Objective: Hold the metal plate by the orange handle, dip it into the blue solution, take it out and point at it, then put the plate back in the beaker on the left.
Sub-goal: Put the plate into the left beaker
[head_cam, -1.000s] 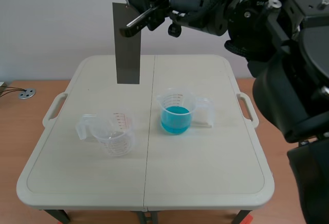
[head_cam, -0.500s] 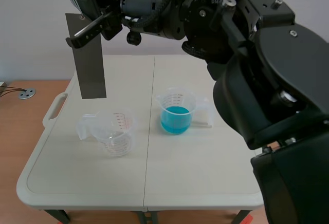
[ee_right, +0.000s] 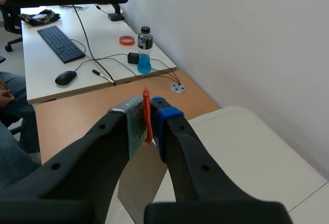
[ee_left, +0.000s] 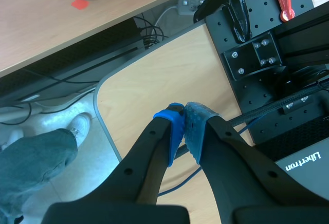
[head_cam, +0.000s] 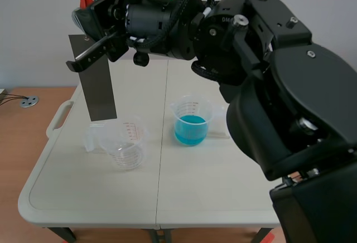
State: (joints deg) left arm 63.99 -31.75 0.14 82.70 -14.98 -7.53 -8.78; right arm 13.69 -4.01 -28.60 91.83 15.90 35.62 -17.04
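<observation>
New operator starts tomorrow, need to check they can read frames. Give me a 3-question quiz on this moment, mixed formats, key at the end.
1. Multiple choice: where is the metal plate?
A) dipped in liquid
B) hanging in the air by the clear beaker
C) lying flat
2. True or false: the left gripper also holds the plate.
3. Fill in: the right gripper has its fingers shut on the plate's ____ handle.
Key: 1 B. 2 False: its fingers are shut on nothing, away from the plate. 3 orange.
</observation>
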